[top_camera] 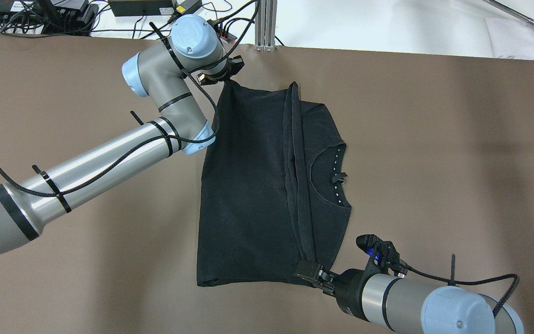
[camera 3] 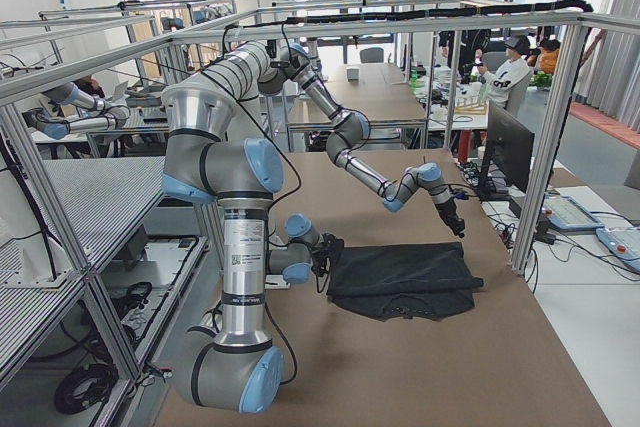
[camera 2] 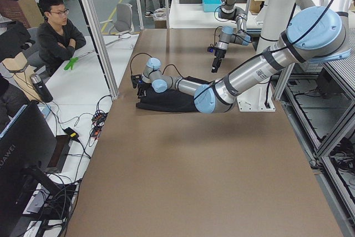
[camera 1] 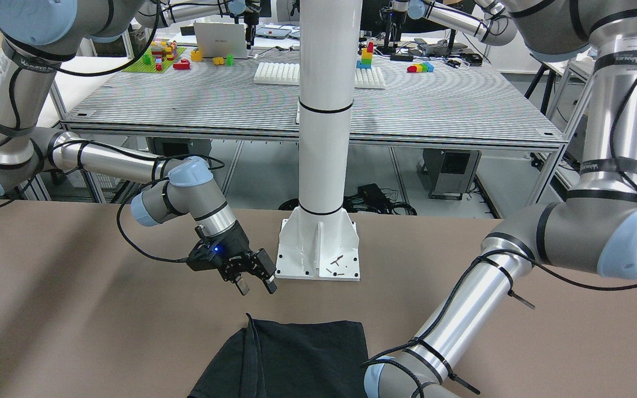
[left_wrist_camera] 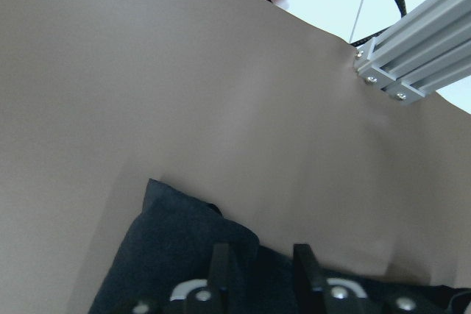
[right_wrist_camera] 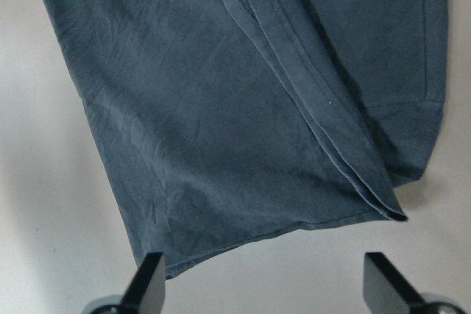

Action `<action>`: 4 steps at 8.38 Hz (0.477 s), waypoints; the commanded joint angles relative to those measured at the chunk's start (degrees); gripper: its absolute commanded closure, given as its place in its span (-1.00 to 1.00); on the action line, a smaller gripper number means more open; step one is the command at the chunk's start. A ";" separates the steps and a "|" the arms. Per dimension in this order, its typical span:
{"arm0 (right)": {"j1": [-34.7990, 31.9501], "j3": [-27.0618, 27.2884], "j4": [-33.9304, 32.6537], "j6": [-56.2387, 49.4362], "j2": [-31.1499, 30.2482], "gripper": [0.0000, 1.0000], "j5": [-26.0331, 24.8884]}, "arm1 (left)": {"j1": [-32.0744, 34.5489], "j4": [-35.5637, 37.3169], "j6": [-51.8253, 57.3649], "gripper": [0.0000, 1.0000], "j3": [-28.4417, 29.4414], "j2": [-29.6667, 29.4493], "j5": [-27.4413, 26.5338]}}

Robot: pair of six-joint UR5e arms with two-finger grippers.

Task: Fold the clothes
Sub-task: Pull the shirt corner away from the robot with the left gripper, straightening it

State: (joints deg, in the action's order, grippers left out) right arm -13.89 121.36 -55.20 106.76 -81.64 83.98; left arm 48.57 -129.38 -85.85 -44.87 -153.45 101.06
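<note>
Both jaws sat at corners of the black T-shirt [top_camera: 248, 185]: left gripper [top_camera: 223, 79] was opening above the fabric; right gripper [top_camera: 311, 274] released.

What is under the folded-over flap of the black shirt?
Another layer of the shirt; its collar shows beyond the fold. The rest beneath is covered.

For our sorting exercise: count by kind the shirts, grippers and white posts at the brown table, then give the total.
Black shirt: 1
Grippers: 2 (left gripper, right gripper)
White post: 1
Total: 4
</note>
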 commanded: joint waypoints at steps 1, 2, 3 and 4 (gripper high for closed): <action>-0.61 -1.20 -10.91 -7.29 4.09 -0.86 -1.10 | -0.14 -0.25 -0.19 -0.89 -14.76 12.86 0.54; -0.70 -1.91 -19.07 -17.36 7.69 -0.62 -1.01 | -0.14 -0.17 -0.28 -0.89 -18.63 16.30 0.63; -0.70 -2.35 -27.59 -29.20 10.51 -0.29 -1.09 | -0.05 -0.08 -0.54 -0.89 -21.72 18.86 0.28; -0.70 -4.09 -30.81 -36.55 12.45 -0.02 -1.09 | -0.14 0.10 -0.89 -0.89 -24.10 21.06 0.19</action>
State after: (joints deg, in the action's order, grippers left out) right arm -14.52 119.47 -75.24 87.14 -73.88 82.92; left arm 48.48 -129.47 -86.25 -63.27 -137.51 101.47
